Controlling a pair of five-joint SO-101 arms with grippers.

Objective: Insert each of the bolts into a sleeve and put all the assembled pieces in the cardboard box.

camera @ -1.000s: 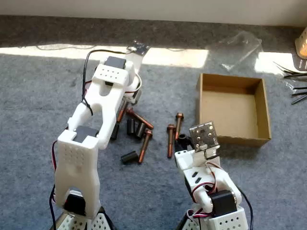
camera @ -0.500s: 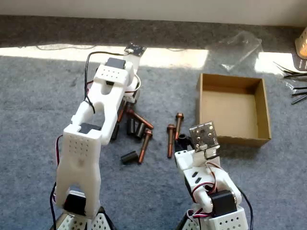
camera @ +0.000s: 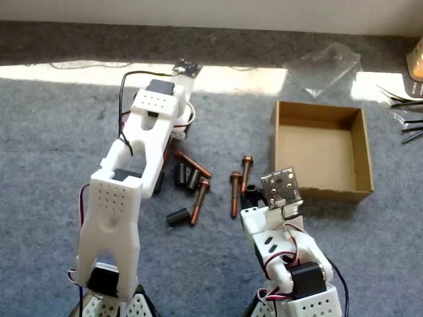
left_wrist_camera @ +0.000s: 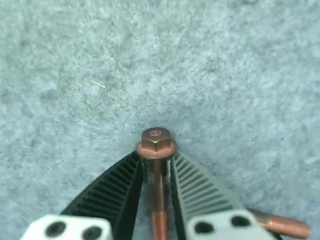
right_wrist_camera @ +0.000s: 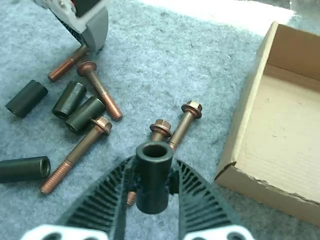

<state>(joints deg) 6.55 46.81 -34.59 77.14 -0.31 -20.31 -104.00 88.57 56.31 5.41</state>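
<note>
Shifted slightly, left claw [left_wrist_camera: 157, 164], arm stretched far, clamps a bolt [left_wrist_camera: 156, 143]; right claw [right_wrist_camera: 154, 169], arm folded near, grips a sleeve [right_wrist_camera: 152, 176].

copper bolts [right_wrist_camera: 102, 96], black sleeves [right_wrist_camera: 153, 175], brown cardboard box [camera: 359, 152]

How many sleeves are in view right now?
5. One sleeve in the right pincer; three clustered together; one lying apart. More could hide under the left arm.

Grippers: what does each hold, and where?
Left gripper grips a bolt by its shank below the head; right gripper grips a sleeve around its body.
</note>
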